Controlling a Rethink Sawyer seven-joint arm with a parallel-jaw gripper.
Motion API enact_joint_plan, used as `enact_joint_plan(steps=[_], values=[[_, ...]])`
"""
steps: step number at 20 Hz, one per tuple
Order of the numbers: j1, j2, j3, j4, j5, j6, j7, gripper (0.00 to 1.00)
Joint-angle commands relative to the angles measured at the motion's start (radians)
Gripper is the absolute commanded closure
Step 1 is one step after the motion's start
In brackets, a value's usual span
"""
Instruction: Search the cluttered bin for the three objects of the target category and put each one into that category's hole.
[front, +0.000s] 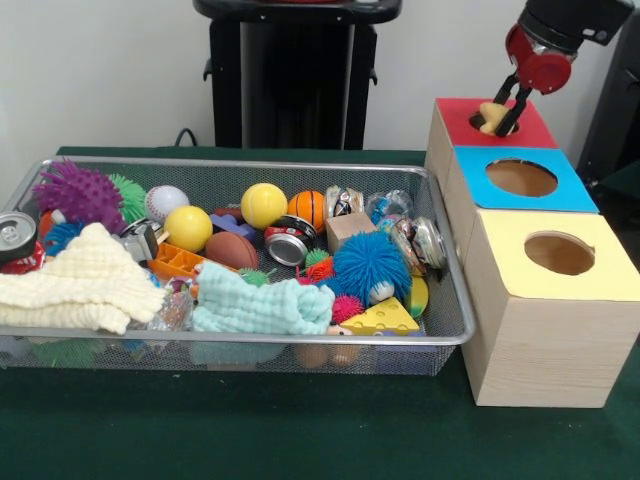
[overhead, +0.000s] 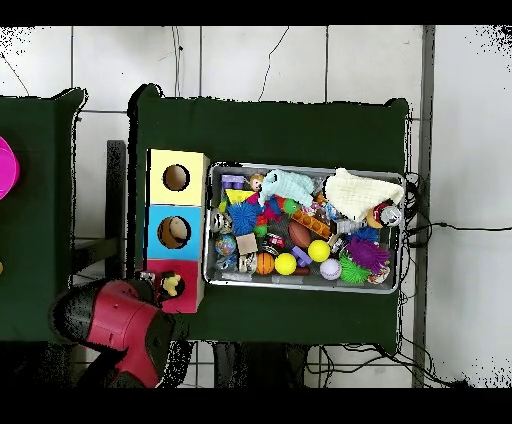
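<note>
The tool (front: 505, 112) is clamped on a small tan object (front: 489, 115), which is held directly over the hole (front: 492, 121) in the red box (front: 494, 125), at its mouth. A straight drop downward is judged to be all that is needed, since the object is seen right above the opening. The wire bin (front: 440, 262) of clutter is found close by on the desk (front: 300, 440), beside the blue box (front: 524, 180).

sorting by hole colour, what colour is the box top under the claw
Red. The claw sits over the red-topped box, clearest in the front view.
</note>
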Motion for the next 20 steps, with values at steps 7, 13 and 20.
enact_joint_plan(steps=[7, 13, 20], values=[[-0.091, -0.099, 0.267, -0.013, -0.038, -0.095, -0.048, 0.0], [-0.109, -0.121, 0.272, 0.003, -0.089, -0.116, -0.046, 0.0], [-0.139, -0.21, 0.26, -0.011, -0.149, 0.013, -0.043, 0.0]])
